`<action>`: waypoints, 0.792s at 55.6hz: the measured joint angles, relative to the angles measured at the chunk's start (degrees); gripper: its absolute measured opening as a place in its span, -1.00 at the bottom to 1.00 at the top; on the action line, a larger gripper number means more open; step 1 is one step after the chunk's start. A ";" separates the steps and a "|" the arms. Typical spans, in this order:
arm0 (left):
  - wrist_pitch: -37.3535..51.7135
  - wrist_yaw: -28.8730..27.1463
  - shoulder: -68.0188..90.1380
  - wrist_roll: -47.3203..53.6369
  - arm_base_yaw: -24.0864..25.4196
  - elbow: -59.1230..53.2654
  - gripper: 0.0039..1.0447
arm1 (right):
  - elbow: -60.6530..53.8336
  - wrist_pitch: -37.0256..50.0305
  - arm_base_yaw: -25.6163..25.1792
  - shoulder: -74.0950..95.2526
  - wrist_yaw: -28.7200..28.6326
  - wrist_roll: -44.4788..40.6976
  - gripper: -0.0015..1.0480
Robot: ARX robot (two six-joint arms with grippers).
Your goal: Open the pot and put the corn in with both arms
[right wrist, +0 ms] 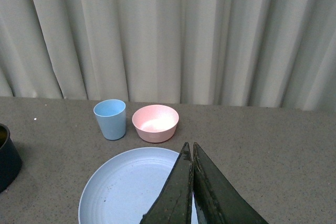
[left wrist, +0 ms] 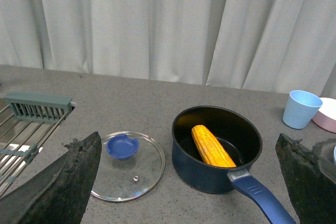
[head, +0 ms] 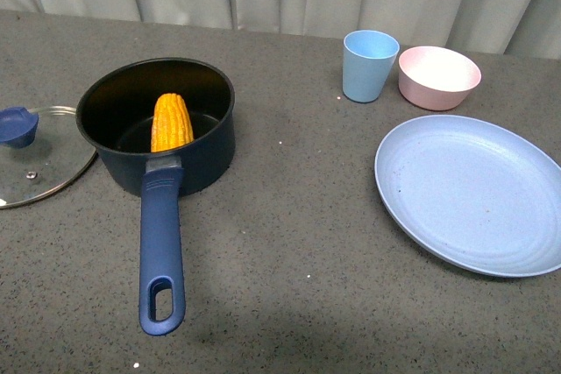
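Nearest the robot, the pot (head: 166, 142) is seen uncovered with the corn (head: 172, 123) leaning inside; its glass lid (head: 39, 168) lies beside it. Left gripper (left wrist: 184, 182) fingers are spread wide, right gripper (right wrist: 192, 182) fingers pressed together, empty.

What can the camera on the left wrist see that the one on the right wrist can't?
Only the left wrist view shows the corn lying inside the pot, the glass lid on the table beside it, a metal rack, and the open left gripper. Only the right wrist view shows most of the blue plate and the shut right gripper. Both show the light blue cup, the pink bowl, the grey table and the curtain.
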 joint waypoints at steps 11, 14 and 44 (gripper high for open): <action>0.00 0.00 0.00 0.00 0.00 0.00 0.88 | 0.04 -9.31 0.00 -9.07 -0.09 0.00 -0.98; 0.00 0.00 0.00 -0.02 0.00 0.00 0.88 | 0.04 -9.42 0.00 -9.07 -0.11 0.00 -0.98; 0.00 0.00 0.00 0.00 0.00 0.00 0.88 | 0.04 -9.44 0.00 -9.11 -0.11 -0.04 0.70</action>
